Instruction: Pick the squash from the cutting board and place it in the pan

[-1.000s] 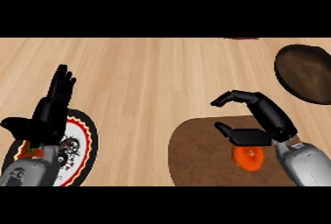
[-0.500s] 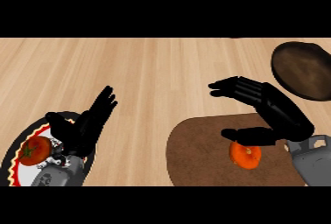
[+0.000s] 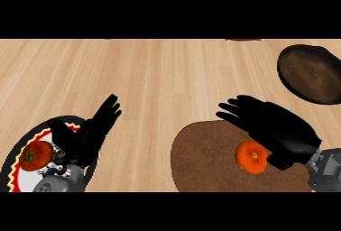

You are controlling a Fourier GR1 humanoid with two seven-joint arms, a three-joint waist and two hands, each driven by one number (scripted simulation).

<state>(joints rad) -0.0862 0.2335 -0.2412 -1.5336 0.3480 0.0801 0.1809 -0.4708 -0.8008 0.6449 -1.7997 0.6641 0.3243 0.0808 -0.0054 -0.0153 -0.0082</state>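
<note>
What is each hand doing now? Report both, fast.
Left hand: open, holding nothing, over the plate.
Right hand: open above the squash, not gripping it.

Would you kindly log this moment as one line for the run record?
right hand: open over squash, not grasping | squash: on cutting board | pan: holds nothing visible | left hand: open over plate

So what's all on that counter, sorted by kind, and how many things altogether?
Orange squash: 1
Red tomato: 1
Round brown cutting board: 1
Dark pan: 1
Patterned plate: 1
Black robot hands, left hand and right hand: 2
Total: 7
</note>
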